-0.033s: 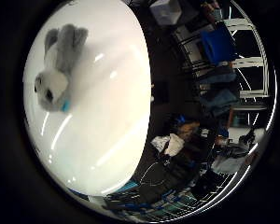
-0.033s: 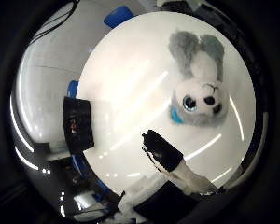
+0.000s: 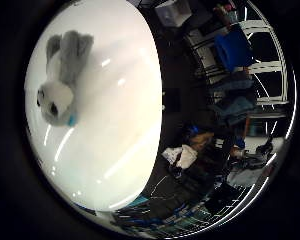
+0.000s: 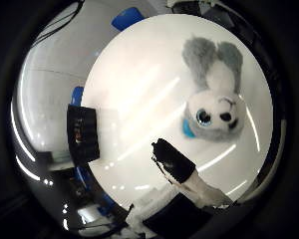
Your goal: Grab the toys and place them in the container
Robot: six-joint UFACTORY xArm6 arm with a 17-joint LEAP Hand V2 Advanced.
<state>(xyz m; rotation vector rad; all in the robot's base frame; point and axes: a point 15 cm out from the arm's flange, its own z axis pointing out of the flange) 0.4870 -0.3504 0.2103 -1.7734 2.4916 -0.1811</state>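
Hand [image 4: 182, 174] hangs over the white bench [image 4: 139, 99], one finger sticking out straight, holding nothing. Right under the palm lies the plush toy [image 4: 214, 99], flat on the bench, legs pointing away from the finger. Farther off sits the black container [image 4: 82, 132].

I see a round white surface [image 4: 139, 89] carrying a grey-and-white plush toy [image 4: 214, 99] just beside my fingers [image 4: 172, 162], black container [image 4: 83, 132] farther off.

Contents of the black slatted plastic container [image 4: 83, 133] at the round white table's [image 4: 139, 89] 9 o'clock edge were indistinct.
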